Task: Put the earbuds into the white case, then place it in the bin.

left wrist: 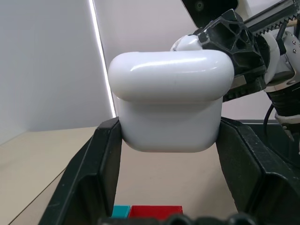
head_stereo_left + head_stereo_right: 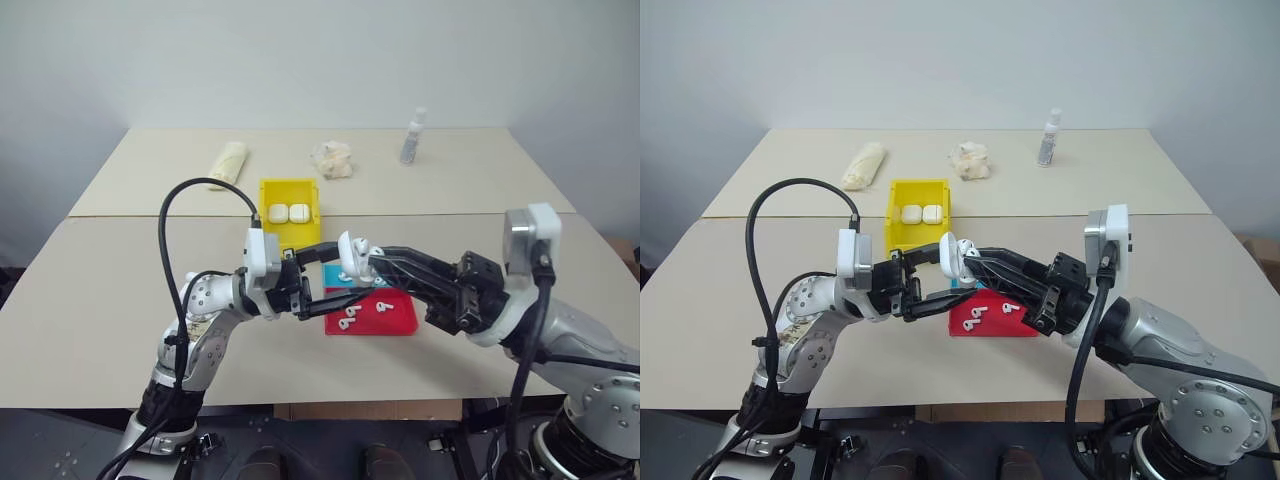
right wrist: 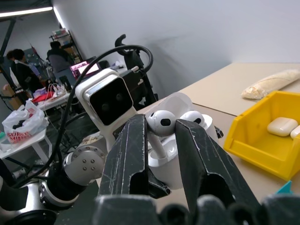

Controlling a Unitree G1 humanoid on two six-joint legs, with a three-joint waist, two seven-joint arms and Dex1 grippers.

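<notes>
Mid-load: left gripper (image 1: 168, 206) clamps the case (image 1: 169, 101) in the air over the near table, lid open. Right gripper (image 3: 164, 140) pinches an earbud (image 3: 161, 123) right above it, one bud seemingly seated already. Next: lower the stem into the empty socket, let go.

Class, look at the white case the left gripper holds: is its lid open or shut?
Open. The white case shows its lid tipped back behind the earbud that the right gripper pinches over it, one bud already seated.
</notes>
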